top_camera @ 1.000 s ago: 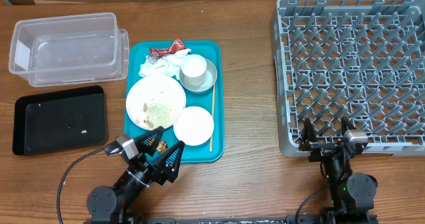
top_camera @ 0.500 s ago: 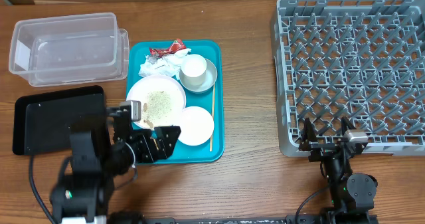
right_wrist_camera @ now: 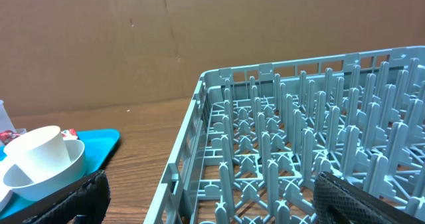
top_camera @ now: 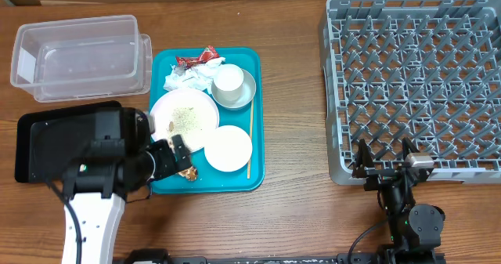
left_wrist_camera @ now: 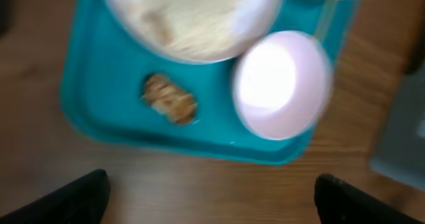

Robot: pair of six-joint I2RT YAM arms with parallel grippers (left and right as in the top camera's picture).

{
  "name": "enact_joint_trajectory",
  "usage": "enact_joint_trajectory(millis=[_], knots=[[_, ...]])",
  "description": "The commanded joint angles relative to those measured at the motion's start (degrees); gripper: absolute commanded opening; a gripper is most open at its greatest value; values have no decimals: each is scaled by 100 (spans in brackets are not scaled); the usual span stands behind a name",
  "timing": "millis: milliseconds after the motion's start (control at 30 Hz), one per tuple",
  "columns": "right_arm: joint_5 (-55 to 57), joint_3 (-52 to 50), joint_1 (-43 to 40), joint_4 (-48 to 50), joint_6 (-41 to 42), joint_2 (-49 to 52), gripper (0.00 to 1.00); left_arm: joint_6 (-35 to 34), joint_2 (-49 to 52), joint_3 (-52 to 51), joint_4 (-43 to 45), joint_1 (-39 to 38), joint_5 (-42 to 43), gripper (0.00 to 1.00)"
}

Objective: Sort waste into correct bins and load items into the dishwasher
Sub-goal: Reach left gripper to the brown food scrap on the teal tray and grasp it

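Observation:
On the teal tray (top_camera: 244,60) lie a large plate (top_camera: 184,117) with rice, a small plate (top_camera: 228,148), a greyish bowl (top_camera: 244,94) holding a cup (top_camera: 228,79), crumpled napkins (top_camera: 188,77), a red wrapper (top_camera: 197,57) and a brown food scrap (top_camera: 189,172). My left gripper (top_camera: 175,159) hangs open above the tray's near left corner. The blurred left wrist view shows the scrap (left_wrist_camera: 170,99), the small plate (left_wrist_camera: 282,84) and the gripper (left_wrist_camera: 212,199) with nothing between its fingers. My right gripper (top_camera: 384,159) rests open at the dishwasher rack's (top_camera: 415,76) near edge, empty (right_wrist_camera: 212,199).
The clear tub (top_camera: 81,56) stands at the back left. In front of it lies the black tray (top_camera: 35,150), partly covered by my left arm. A thin wooden stick (top_camera: 250,139) lies along the teal tray's right side. The rack's pegs (right_wrist_camera: 299,137) fill the lower right of the right wrist view.
My left arm has risen and swung left over the black tray, its open gripper now turned down above the teal tray's near left corner. The right arm has not moved.

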Motion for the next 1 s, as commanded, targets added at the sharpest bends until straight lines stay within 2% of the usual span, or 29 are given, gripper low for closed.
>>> enact_joint_trajectory(millis=[0,67,200,300,433,600,733,967], knots=[[52,-57,-7,33,-37,-52,100,-1480,402,-20,-203,26,-1438,100],[52,-57,-7,35,-35,-52,100,-1598,579,-149,-63,24,-1368,100],[52,-57,-7,33,-37,-52,100,-1644,1134,-511,457,26,-634,100],[52,-57,-7,33,-37,-52,100,-1639,1545,-608,529,24,-302,100],[52,-57,-7,35,-37,-52,100,-1440,2057,-610,564,11,-363,100],[52,-57,-7,35,-37,-52,100,-1801,2177,-614,785,-133,-1432,99],[52,-57,-7,33,-37,-52,100,-1849,2177,-710,1095,-367,-1307,87],[52,-57,-7,35,-37,-52,100,-2573,2179,-1250,1646,-879,-1484,88]])
